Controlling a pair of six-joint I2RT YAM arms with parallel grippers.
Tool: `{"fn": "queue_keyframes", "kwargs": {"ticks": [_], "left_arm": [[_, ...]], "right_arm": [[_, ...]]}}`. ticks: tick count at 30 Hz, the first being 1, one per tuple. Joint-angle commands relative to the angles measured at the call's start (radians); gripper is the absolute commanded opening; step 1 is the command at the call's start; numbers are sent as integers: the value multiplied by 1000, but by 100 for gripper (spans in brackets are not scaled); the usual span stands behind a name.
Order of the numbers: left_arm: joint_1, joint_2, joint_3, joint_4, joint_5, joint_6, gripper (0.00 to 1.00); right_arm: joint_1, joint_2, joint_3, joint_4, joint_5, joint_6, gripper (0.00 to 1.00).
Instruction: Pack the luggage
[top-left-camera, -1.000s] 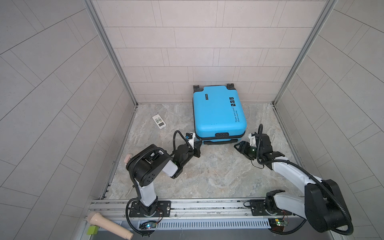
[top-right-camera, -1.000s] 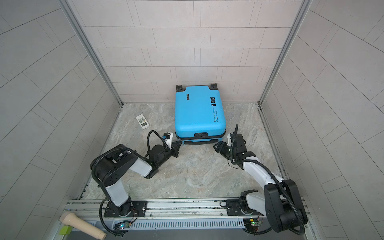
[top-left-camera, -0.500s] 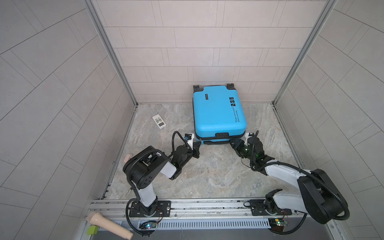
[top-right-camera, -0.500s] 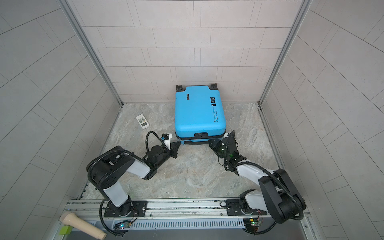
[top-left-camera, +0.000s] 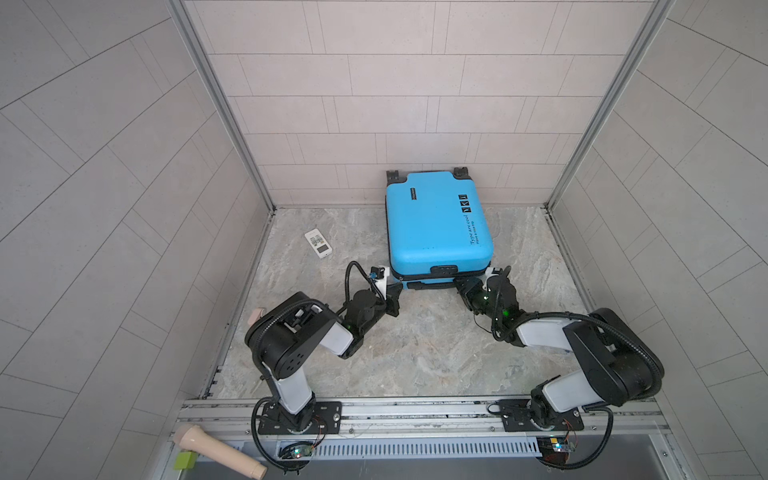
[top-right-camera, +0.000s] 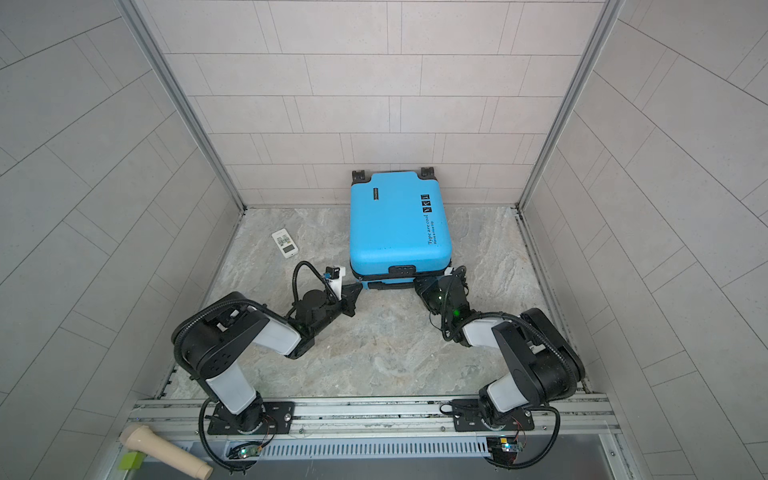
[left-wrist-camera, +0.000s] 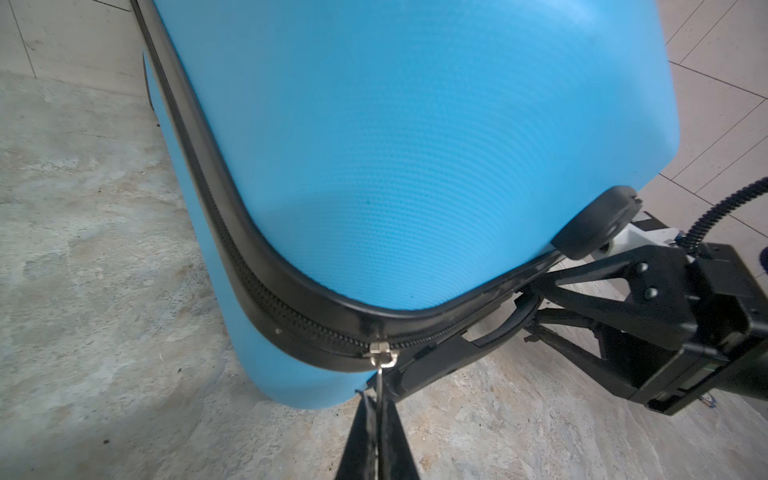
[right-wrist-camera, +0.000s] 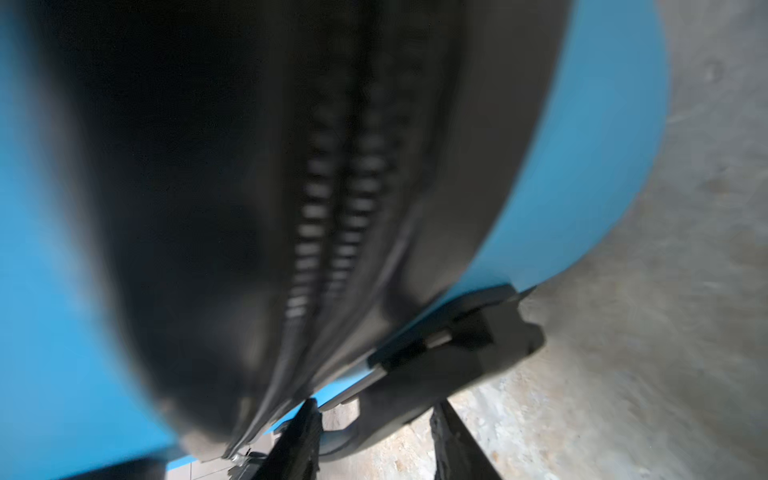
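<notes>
Clutter first, well behind both claws at my end of the rig: a beige club-shaped wooden piece (top-left-camera: 216, 451) lies past the arm bases, with a small lime-green block (top-left-camera: 185, 460) just beside its fat end.

Moving forward over the grey marbled tabletop (top-left-camera: 415, 353), I've got the left claw (left-wrist-camera: 377, 399) with its fingers pressed together, pinching the thin silver zipper pull (left-wrist-camera: 380, 365). The pull hangs from its slider on the black zipper (left-wrist-camera: 232, 266), right at the tip of the claw.

Over to the right claw (right-wrist-camera: 374, 405): its fingers are spread, one on each side of the black plastic carry handle (right-wrist-camera: 449, 353). I can see a sliver of floor between one finger and the handle, so it isn't clamped.

Directly ahead of both claws is the small bright-blue hard-shell suitcase (top-left-camera: 436, 224). It lies flat with its printed shell up and its near edge against the fingertips. Its black wheels (top-left-camera: 392, 175) are at the far end, up by the pale tiled back wall (top-left-camera: 395, 104).

Off beyond the left claw, well apart from the suitcase, a small white remote control (top-left-camera: 318, 244) lies flat.
</notes>
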Motion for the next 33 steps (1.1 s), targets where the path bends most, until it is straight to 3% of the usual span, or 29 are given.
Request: {"fn": "queue_keyframes", "kwargs": {"ticks": [1,6,13,22,33], "left_arm": [[6,-31,16,-14,12,5,0],[6,-53,23,-54,19,9,0],[5,-71,46,-106,53,29,0],[-54,-120,99,-208,79,38,0],[-185,-80,196,-262,48,60,0]], "right_arm": [[9,48,-7,128,17,57,45],[16,141,-14,256,20,103,36],[23,192,-2,285,17,121,0],[64,200,32,254,46,112,0],[127,312,59,383,62,173,0]]}}
